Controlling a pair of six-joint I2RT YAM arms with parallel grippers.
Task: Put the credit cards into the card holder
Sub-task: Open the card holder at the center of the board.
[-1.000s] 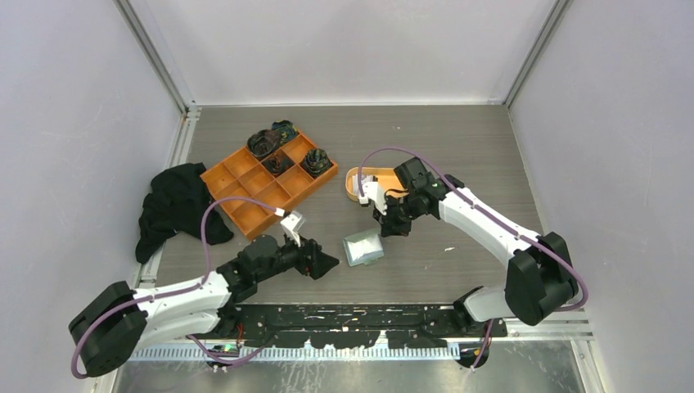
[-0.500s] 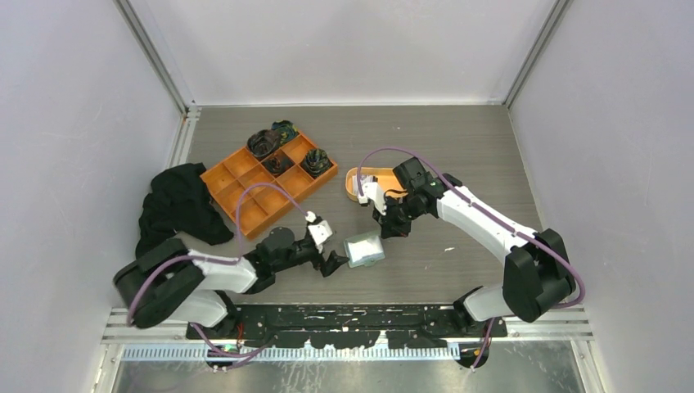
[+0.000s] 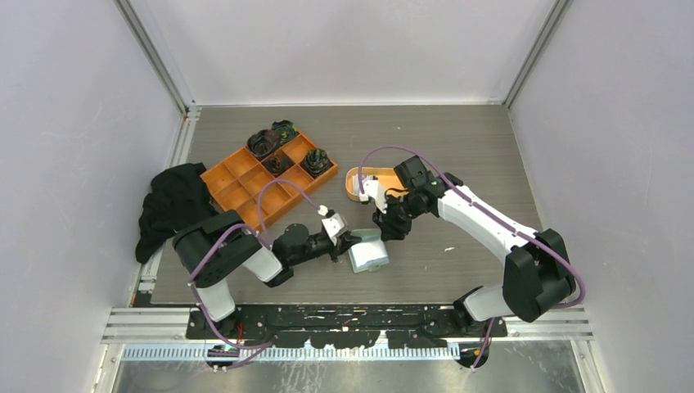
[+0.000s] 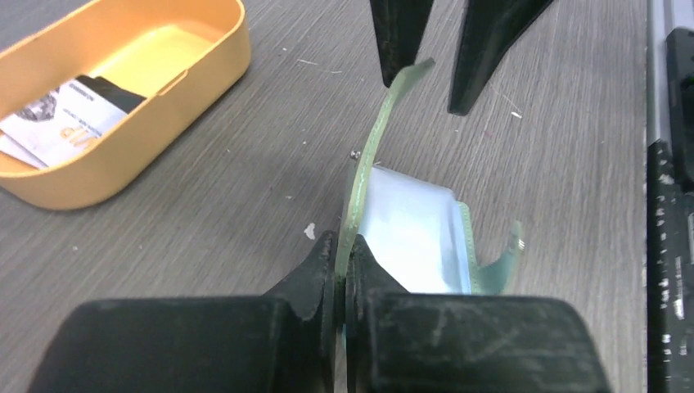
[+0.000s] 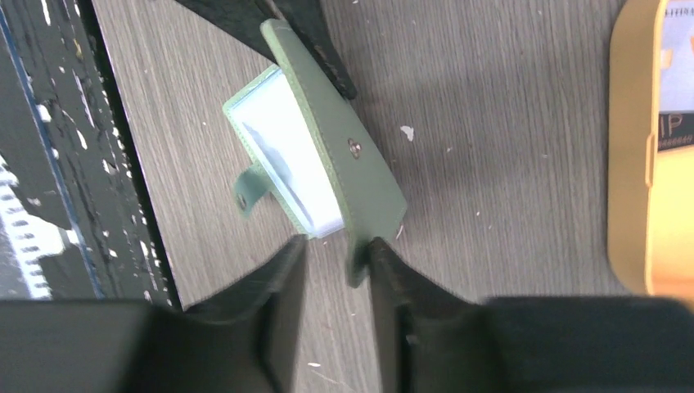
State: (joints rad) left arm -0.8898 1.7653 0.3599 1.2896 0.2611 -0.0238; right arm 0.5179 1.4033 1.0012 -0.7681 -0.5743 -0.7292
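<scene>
— So, what do the containers hold?
— The oval orange plastic dish (image 4: 139,155) holds the pale credit cards (image 4: 65,123) with dark bands, lying flat. The orange moulded compartment tray (image 3: 237,176), at ten o'clock from the table's middle, has dark bundles (image 3: 266,143) in its twelve-o'clock cells. I can't tell what they are.
— And the surface?
— It's a grey wood-grain table (image 3: 458,147) with plain pale walls (image 3: 344,49) around it and a crumpled black cloth (image 3: 173,209) at nine o'clock.
— Between the arms?
— The sage-green folding card holder (image 3: 370,255) lies mid-table, at six o'clock from the dish, opened, with its glossy bluish pocket showing. The left gripper (image 4: 344,274) is clamped on the stitched green flap, holding it raised on edge. The right gripper (image 5: 335,246) has its jaws apart, with the flap's far corner between them touching one finger.
</scene>
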